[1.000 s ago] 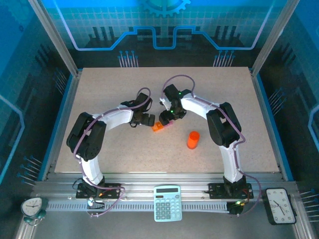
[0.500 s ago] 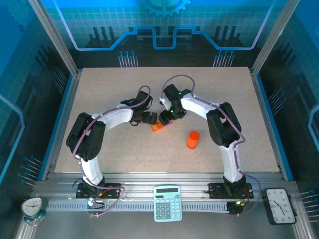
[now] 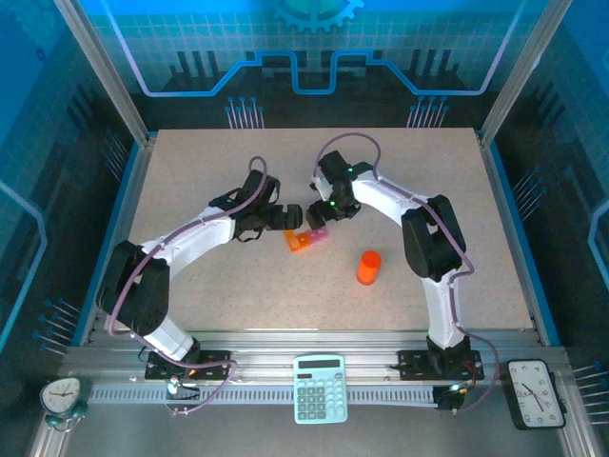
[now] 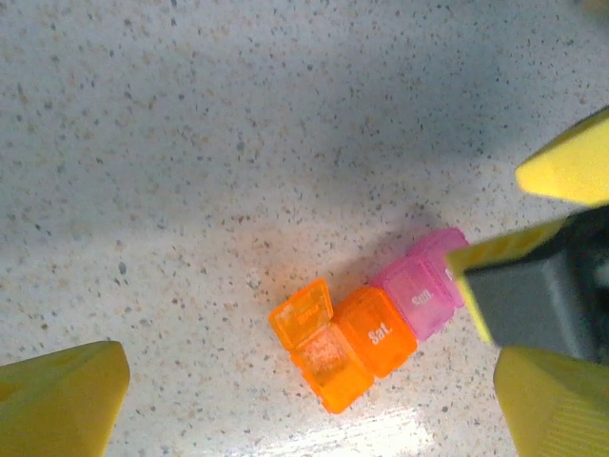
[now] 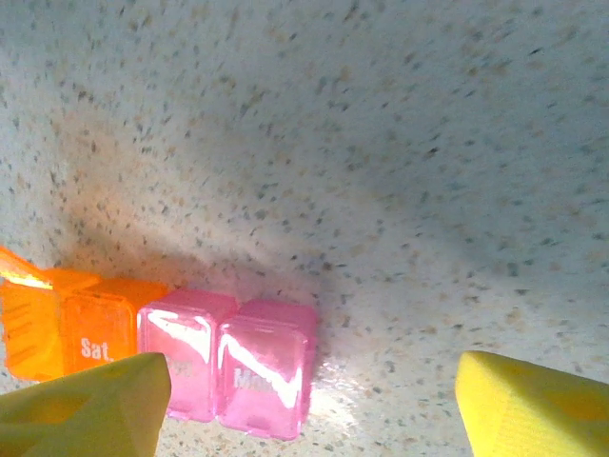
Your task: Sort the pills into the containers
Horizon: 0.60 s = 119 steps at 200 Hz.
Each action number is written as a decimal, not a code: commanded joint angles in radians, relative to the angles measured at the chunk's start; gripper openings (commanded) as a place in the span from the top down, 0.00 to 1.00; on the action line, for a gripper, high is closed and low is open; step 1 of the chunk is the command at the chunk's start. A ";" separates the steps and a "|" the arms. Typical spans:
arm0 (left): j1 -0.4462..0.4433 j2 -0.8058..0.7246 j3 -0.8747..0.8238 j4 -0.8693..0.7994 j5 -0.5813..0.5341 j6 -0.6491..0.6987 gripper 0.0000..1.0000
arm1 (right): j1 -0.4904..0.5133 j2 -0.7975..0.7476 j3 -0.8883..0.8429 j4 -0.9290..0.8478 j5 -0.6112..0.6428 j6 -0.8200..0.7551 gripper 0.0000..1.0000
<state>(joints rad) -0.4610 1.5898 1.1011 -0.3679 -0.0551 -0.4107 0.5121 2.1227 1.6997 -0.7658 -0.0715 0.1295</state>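
Arms are both angling inward over the middle of the worktop (image 3: 190, 171), meeting at the containers (image 3: 306, 238) from either side. The left arm is lying low and stretched, its wrist turned toward the containers. The left claw (image 3: 284, 219) is hovering just left of their orange end, its yellow fingers (image 4: 59, 397) standing wide apart and holding nothing. The right arm is arching up from its base and bending back down. The right claw (image 3: 321, 211) is hanging just behind the pink end, its yellow fingers (image 5: 86, 400) likewise parted and gripping nothing, with the pink cells lying close to one of them.

The worktop is showing as pale, speckled, stone-look board, matte, with soft glare beside the containers. Aluminium posts (image 3: 105, 76) and blue-lit panels (image 3: 304, 48) are ringing it. An orange cylindrical bottle (image 3: 368, 267) is standing upright, well apart from the containers, to their right and nearer the arm bases. A calculator (image 3: 320, 387) is lying nearer still, on the front rail.

The containers are lying flat as a short strip of joined square cells in translucent plastic, two orange and then two pink. The end orange cell (image 4: 330, 367) is sitting with its flip lid (image 4: 303, 319) raised. Its neighbour is reading "Sat." and the outermost pink cell is reading "Mon".
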 commanded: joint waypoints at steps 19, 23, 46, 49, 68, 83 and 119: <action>-0.024 -0.030 -0.077 0.055 0.056 -0.064 0.01 | -0.013 0.044 0.086 -0.050 0.026 0.040 0.21; -0.029 -0.030 -0.081 0.058 0.057 -0.067 0.01 | -0.012 0.053 0.094 -0.053 0.032 0.041 0.21; -0.050 -0.028 -0.108 0.084 0.059 -0.085 0.01 | -0.013 0.104 0.133 -0.072 0.063 0.042 0.21; -0.051 -0.026 -0.111 0.089 0.058 -0.087 0.01 | -0.013 0.109 0.139 -0.076 0.065 0.043 0.21; -0.060 -0.020 -0.125 0.110 0.064 -0.100 0.01 | -0.014 0.142 0.169 -0.089 0.085 0.042 0.21; -0.069 -0.011 -0.129 0.116 0.064 -0.103 0.01 | -0.012 0.160 0.182 -0.097 0.099 0.041 0.21; -0.077 0.005 -0.131 0.127 0.062 -0.108 0.01 | -0.012 0.176 0.173 -0.104 0.121 0.033 0.21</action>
<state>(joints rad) -0.5289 1.5856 0.9844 -0.2680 -0.0093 -0.4995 0.5007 2.2864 1.8481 -0.8299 0.0204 0.1577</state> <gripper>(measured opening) 0.990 0.790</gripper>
